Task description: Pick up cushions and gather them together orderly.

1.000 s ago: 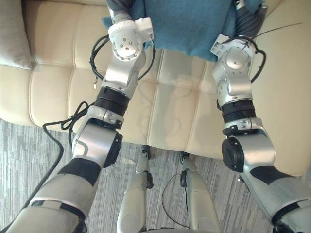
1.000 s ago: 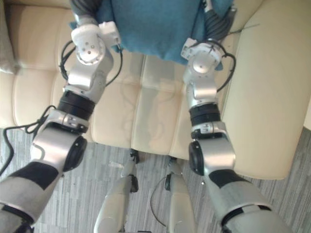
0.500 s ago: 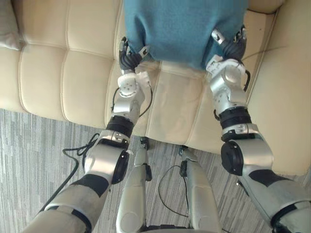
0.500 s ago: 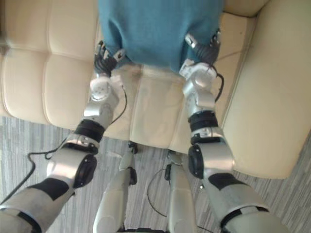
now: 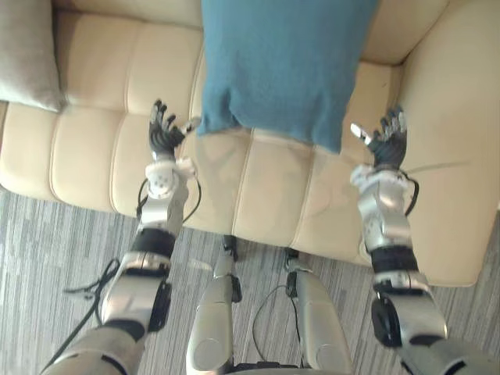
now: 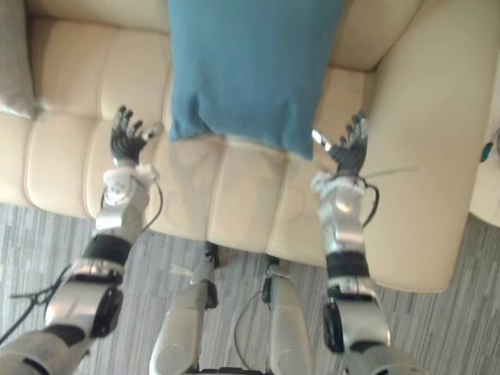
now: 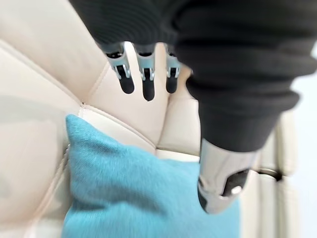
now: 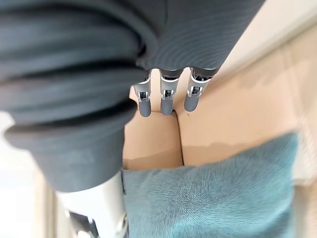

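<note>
Ok so here's where I'm at: both my hands are off the teal cushion [image 5: 285, 70], with the fingers spread and straight, and I'm holding nothing. My left hand [image 5: 162, 134] hovers just beside its near left corner with the thumb almost brushing the fabric. My right hand [image 5: 388, 143] is just beside the near right corner with a small gap. In my left wrist view the fingers [image 7: 143, 82] hang loose over bare leather with the teal edge past them, and it's the same story on the right.

The teal one sits on the cream sofa [image 5: 94, 156], a little way in from the right-hand end. Its long axis runs straight away from me, from the seat up onto the backrest, so it's between my two palms and a bit ahead of them.

What matters for the next bit is the grey cushion [image 5: 27, 55], which is over to the left on the seat, well apart from the teal one. My left hand is clearly the nearer one to it, so I'd guess that side leads if the two are going to end up together.

Labels, tags, writing? I can't see anything readable on either cushion, just plain fabric.
</note>
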Available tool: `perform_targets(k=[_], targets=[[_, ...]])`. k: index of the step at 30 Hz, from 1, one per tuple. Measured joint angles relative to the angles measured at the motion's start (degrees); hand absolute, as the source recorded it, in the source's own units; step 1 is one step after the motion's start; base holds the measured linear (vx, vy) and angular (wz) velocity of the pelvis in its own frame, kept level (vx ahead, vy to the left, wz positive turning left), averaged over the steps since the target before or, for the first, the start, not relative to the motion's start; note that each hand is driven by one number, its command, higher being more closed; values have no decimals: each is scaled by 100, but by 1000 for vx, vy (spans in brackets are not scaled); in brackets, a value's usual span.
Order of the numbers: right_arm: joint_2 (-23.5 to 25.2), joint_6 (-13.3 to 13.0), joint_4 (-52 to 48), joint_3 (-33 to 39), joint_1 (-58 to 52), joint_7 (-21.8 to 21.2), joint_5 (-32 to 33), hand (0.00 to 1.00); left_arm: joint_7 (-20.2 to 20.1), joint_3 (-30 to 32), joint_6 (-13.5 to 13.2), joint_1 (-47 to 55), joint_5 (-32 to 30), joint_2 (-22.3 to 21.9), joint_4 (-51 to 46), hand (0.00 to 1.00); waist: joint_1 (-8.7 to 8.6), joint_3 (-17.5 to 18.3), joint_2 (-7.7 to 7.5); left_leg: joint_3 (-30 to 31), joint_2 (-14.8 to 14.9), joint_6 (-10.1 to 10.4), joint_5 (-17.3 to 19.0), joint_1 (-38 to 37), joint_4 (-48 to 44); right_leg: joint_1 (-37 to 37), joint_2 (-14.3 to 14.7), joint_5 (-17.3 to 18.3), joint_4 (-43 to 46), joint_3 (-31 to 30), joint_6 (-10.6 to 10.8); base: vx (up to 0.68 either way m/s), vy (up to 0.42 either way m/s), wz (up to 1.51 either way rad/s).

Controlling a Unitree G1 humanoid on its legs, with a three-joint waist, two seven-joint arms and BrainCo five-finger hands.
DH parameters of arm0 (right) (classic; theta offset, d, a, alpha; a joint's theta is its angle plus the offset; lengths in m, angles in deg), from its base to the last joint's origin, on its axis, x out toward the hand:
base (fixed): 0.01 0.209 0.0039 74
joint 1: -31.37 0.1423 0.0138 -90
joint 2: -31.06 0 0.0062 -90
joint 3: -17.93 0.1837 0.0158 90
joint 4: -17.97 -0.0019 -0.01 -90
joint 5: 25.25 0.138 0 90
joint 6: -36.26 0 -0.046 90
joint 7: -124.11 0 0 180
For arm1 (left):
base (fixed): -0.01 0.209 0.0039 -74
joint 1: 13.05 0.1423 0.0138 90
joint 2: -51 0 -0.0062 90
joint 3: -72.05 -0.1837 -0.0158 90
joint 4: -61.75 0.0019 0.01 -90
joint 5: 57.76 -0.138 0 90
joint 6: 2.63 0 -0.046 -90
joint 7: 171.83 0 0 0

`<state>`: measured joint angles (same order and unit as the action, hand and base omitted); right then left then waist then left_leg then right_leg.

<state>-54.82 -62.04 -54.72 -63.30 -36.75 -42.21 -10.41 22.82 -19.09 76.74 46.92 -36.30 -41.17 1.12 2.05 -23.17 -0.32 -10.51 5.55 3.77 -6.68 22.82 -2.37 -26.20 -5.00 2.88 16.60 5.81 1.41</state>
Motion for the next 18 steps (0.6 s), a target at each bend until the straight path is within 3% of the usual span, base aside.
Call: perform_targets(k=[4, 6, 8, 11, 18], targets=[[595, -13, 43, -11, -1531, -319, -165, 0, -268, -57, 14, 1522, -124, -545, -14, 0, -2, 352, -225, -10, 26, 25, 136, -434, 29, 485, 22, 137, -127, 40, 44, 82, -21, 1], [780, -11, 345, -11, -1942, -485, -308, 0, -407, -58, 41, 1986, -174, -717, 176, 0, 5, 507, -262, -32, 26, 7, 177, -654, 48, 744, 27, 138, -252, 41, 39, 140, 10, -3], [1024, 3, 1020, -6, -2476, -660, -385, 0, -547, -37, 130, 2574, -349, -908, 662, 0, 27, 989, -261, -75, 11, 45, 250, -906, 59, 1059, 19, 159, -428, 31, 74, 180, 27, -5], [1210, 120, 1907, 18, -2756, -819, -645, 0, -745, 246, 234, 2910, -705, -1057, 1402, 0, 45, 1413, -208, -123, -11, 54, 317, -1363, 214, 1536, 16, 185, -645, 35, 115, 153, 23, -5], [1373, 319, 2999, 346, -2844, -906, -871, 0, -935, 888, 498, 3166, -1341, -1268, 2495, 0, 73, 1939, -110, -201, -56, 75, 368, -2203, 590, 2242, 22, 220, -928, 9, 168, 55, 18, -5]])
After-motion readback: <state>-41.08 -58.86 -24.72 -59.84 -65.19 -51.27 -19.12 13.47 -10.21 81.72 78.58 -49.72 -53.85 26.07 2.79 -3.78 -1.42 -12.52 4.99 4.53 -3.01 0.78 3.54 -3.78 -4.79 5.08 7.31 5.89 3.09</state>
